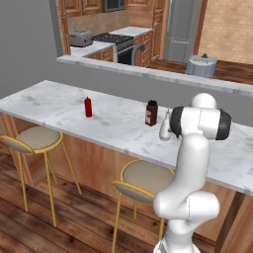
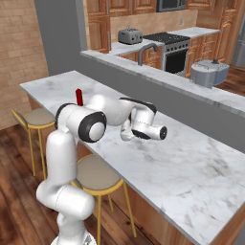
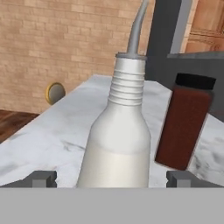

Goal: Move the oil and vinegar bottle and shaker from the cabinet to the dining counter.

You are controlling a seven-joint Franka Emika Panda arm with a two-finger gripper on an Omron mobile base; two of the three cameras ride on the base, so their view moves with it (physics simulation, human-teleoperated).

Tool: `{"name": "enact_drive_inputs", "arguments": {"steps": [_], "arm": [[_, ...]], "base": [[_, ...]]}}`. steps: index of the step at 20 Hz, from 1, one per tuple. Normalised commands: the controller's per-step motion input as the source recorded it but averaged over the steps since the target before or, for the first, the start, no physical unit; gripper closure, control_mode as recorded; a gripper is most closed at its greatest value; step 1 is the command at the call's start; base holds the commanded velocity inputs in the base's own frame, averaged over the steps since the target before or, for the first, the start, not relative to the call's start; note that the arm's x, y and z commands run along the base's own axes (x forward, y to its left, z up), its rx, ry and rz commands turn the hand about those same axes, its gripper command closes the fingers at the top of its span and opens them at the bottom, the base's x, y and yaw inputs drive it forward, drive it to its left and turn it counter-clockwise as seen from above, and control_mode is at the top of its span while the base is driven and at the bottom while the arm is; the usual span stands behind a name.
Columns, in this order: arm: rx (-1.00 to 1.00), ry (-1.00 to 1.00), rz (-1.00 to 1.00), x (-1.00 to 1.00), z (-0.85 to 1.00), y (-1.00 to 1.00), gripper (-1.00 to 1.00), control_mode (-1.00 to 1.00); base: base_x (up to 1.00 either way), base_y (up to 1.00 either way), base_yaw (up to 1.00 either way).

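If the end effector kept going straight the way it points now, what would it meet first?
Most likely the oil and vinegar bottle, standing upright between the open end effector tips. The dark brown jar stands off to one side.

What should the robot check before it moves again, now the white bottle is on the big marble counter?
1. Oil and vinegar bottle standing upright on the dining counter: ok.
2. Gripper open, fingertips wide of the bottle on both sides: ok.
3. Brown jar beside the bottle, apart from it: ok.
4. Red bottle far off along the counter: ok.
5. Shaker on the counter: not ok, none there.
6. Room behind the hand to back away: cannot tell.
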Motion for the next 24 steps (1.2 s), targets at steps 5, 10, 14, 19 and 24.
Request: {"name": "enact_drive_inputs", "arguments": {"steps": [5, 10, 14, 19, 24], "arm": [[-0.01, 0.00, -0.09, -0.30, 0.15, 0.00, -1.00, -1.00], [-0.01, 0.03, -0.12, -0.42, 0.24, 0.00, -1.00, -1.00], [-0.02, 0.15, -0.17, -0.43, 0.27, 0.02, -1.00, -1.00], [0.00, 0.26, -0.15, -0.50, 0.33, 0.00, -1.00, -1.00], [0.00, 0.33, -0.15, -0.48, 0.42, 0.00, -1.00, -1.00]], "base": [[0.00, 0.00, 0.00], [0.00, 0.00, 0.00], [0.00, 0.00, 0.00], [0.00, 0.00, 0.00], [0.00, 0.00, 0.00]]}}
